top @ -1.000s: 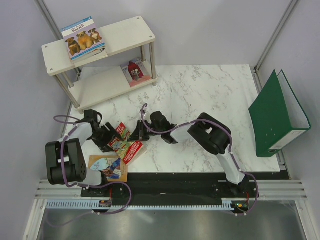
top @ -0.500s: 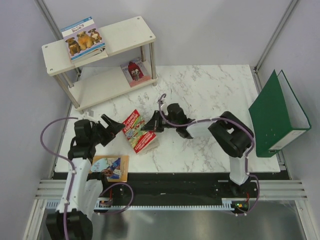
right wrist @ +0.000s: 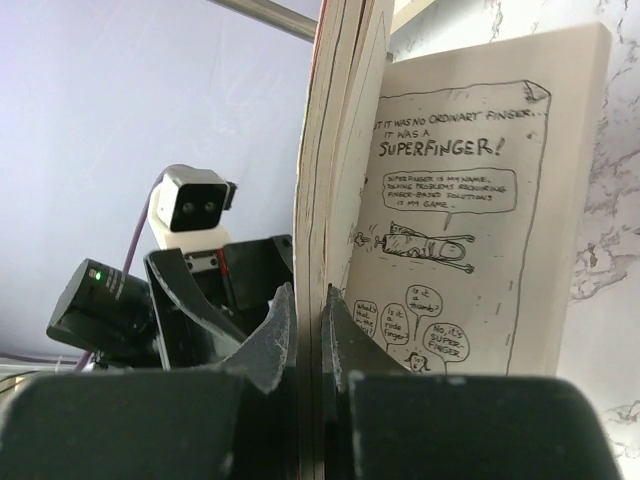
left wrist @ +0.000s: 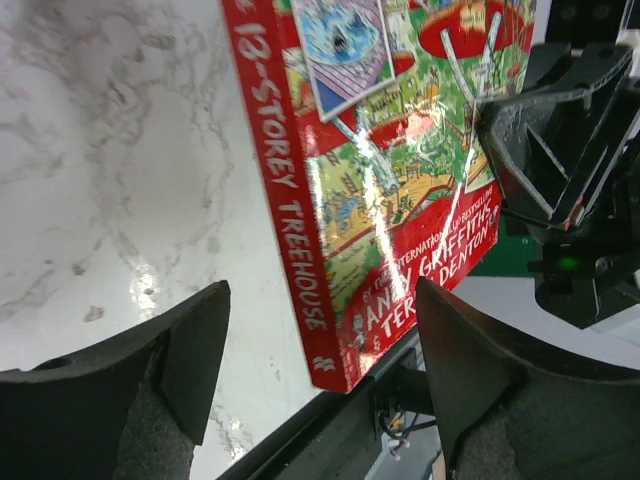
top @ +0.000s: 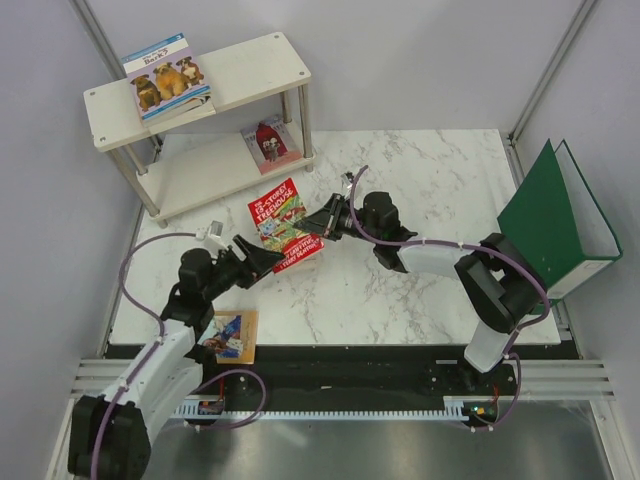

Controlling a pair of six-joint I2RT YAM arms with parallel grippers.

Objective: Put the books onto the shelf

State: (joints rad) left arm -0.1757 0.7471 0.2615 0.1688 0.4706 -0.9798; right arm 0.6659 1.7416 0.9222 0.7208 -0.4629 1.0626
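The red "Treehouse" book (top: 284, 225) hangs tilted over the marble between my two arms. My right gripper (top: 322, 222) is shut on its right edge; in the right wrist view the fingertips (right wrist: 340, 330) pinch the cover and first pages (right wrist: 470, 200). My left gripper (top: 268, 262) stands open at the book's lower edge, its corner (left wrist: 345, 360) between the fingers without touching them. The shelf (top: 255, 70) stands at the back left, a dogs-cover book (top: 165, 75) on its top board and a small red book (top: 268, 142) on the lower board (top: 200, 175). An orange-brown book (top: 228, 335) lies by my left arm.
A large green ring binder (top: 555, 225) stands open at the table's right edge. The marble tabletop (top: 420, 190) spreads between shelf and binder. A black rail (top: 350, 375) runs along the near edge by the arm bases.
My right gripper has carried the red book up and to the right, closer to the shelf. My left gripper stayed open and followed to its lower edge.
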